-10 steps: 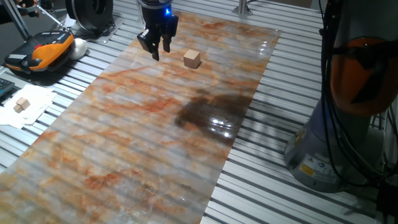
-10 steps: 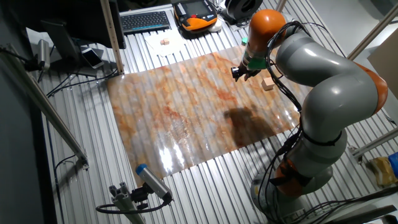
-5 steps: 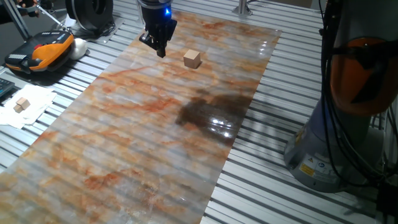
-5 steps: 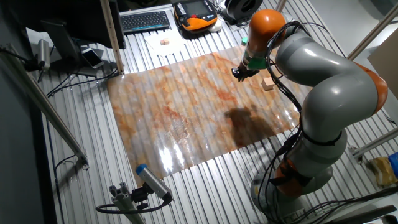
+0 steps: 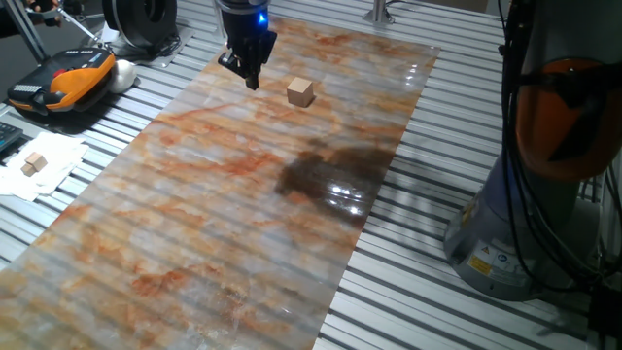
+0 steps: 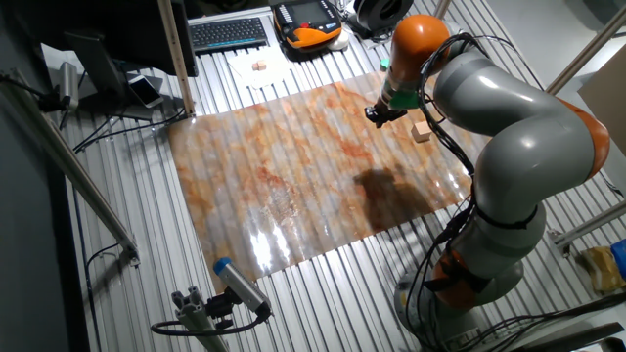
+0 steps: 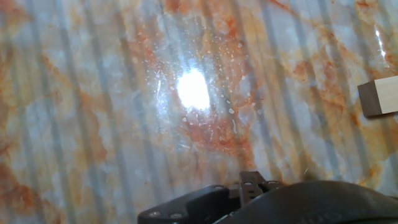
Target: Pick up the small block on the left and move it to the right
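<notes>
The small block (image 5: 300,92), a plain light-tan wooden cube, sits on the marbled mat (image 5: 214,214) towards its far end. My gripper (image 5: 252,78) hangs well above the mat to the left of the block, about a block's width or two away, not touching it. Its fingers are pressed together with nothing between them. In the other fixed view the gripper (image 6: 376,114) is left of the block (image 6: 422,132). In the hand view the block (image 7: 380,98) shows at the right edge; the fingertips show at the bottom.
Two smaller tan cubes on white paper (image 5: 34,163) lie off the mat to the left. An orange-and-black pendant (image 5: 58,80) lies behind them. A keyboard (image 6: 228,32) is beyond the mat. The arm's base (image 5: 530,224) stands to the right. A dark shadow (image 5: 330,170) falls on the mat.
The fingers were spread a second ago and have closed on nothing. The gripper has stayed in about the same place and the block has not moved.
</notes>
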Available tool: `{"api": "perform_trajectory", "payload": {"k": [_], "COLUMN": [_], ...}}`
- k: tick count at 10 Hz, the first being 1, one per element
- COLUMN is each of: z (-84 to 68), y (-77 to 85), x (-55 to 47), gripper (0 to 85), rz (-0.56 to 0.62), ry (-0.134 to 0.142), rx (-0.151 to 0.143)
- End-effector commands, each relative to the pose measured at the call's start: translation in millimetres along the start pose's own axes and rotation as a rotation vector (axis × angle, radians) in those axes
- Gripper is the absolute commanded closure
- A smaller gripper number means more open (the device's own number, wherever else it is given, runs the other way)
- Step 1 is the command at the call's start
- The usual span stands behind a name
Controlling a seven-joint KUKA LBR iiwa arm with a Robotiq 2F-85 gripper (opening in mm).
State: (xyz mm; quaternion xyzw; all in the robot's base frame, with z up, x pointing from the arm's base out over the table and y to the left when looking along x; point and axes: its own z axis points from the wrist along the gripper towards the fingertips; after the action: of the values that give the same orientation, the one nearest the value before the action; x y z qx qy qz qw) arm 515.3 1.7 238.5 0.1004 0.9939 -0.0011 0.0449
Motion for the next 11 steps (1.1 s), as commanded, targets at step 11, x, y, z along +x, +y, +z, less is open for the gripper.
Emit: {"api": "perform_trajectory", "payload": {"k": [11], "z": [17.2], "y": [-64.3], "x": [-15.4], "gripper": [85.0], "rz": [-0.089], "ry": [-0.025], "rx": [-0.027]}}
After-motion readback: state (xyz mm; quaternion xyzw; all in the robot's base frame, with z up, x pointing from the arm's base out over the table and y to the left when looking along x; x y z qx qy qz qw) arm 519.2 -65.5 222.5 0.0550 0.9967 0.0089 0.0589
